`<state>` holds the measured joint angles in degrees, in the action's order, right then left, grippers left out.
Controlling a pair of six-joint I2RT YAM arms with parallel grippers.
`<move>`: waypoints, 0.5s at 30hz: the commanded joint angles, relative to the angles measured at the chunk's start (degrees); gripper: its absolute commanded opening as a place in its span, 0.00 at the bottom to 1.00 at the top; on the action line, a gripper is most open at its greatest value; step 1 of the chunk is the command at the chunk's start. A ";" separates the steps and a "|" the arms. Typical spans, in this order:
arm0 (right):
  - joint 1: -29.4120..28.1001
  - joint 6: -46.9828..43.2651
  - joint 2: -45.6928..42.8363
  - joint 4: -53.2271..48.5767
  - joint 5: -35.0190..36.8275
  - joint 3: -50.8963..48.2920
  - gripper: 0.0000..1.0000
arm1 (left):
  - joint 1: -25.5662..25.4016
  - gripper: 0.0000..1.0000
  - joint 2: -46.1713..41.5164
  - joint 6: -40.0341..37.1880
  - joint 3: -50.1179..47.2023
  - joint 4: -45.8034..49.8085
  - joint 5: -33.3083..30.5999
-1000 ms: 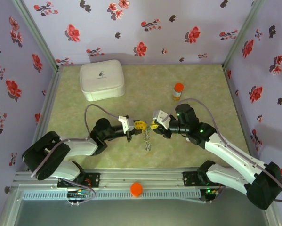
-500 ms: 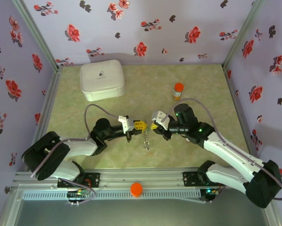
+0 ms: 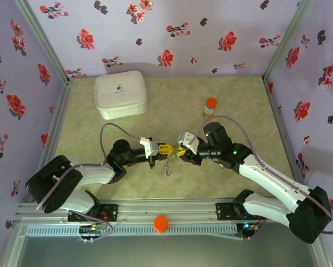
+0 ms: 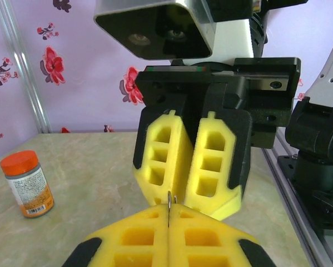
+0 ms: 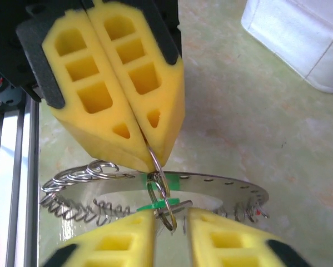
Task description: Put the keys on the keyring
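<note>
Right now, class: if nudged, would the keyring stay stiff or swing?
Probably swing: the keyring hangs from a thin loop pinched in the left gripper. Its flat metal band looks rigid, unlikely to flop; its wire clips may snag.

No text legible anywhere, small dark logo on white case (image 3: 120, 94) too blurred, label print on bottle (image 4: 27, 186) unreadable
</note>
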<state>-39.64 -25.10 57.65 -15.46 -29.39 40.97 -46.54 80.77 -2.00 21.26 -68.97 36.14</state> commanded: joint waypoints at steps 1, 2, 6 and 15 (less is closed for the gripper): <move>1.20 0.97 -5.09 1.70 0.90 -2.34 0.31 | 0.14 0.00 -0.06 -2.25 1.15 -3.72 1.13; 1.78 1.30 -6.28 2.51 0.29 -3.23 0.32 | 0.13 0.00 0.37 -2.69 0.99 -3.63 1.13; 2.48 2.81 -6.89 3.50 -3.80 -3.57 0.34 | 0.05 0.00 1.97 -3.03 1.11 -3.89 1.13; 2.31 6.41 -3.52 13.81 -6.65 -5.66 0.34 | -0.18 0.00 1.89 -3.22 1.96 -3.63 1.13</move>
<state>-37.39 -21.43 52.51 -7.38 -33.47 36.23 -46.57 82.76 -3.75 21.28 -69.25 36.29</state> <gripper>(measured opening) 0.341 0.061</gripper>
